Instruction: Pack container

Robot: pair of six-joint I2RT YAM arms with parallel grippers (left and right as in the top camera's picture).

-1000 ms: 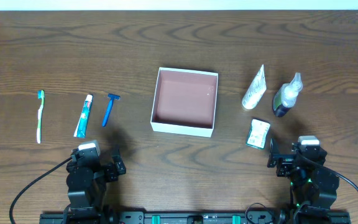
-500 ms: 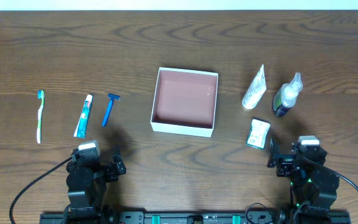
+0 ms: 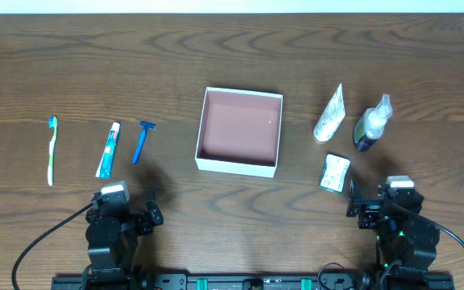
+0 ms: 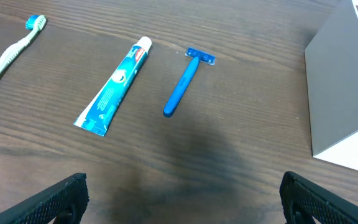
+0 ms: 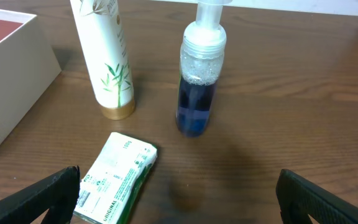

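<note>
The container (image 3: pixel 238 166), a shallow white-walled box with a pink-brown inside, sits lidless at the table's middle with nothing in it. Left of it lie a blue razor (image 3: pixel 142 140), a toothpaste tube (image 3: pixel 108 150) and a green toothbrush (image 3: pixel 51 150). To its right are a white bamboo-print tube (image 3: pixel 329 114), a blue pump bottle (image 3: pixel 370 125) and a green-white soap pack (image 3: pixel 335 173). My left gripper (image 4: pixel 182 199) is open near the front edge, short of the razor (image 4: pixel 185 81). My right gripper (image 5: pixel 178 199) is open too, just in front of the soap pack (image 5: pixel 118 177).
Both arms rest at the table's front edge, left arm (image 3: pixel 113 229) and right arm (image 3: pixel 401 225). The container's grey-white wall (image 4: pixel 340 93) fills the right side of the left wrist view. Dark wood tabletop (image 3: pixel 216 48) runs far behind the objects.
</note>
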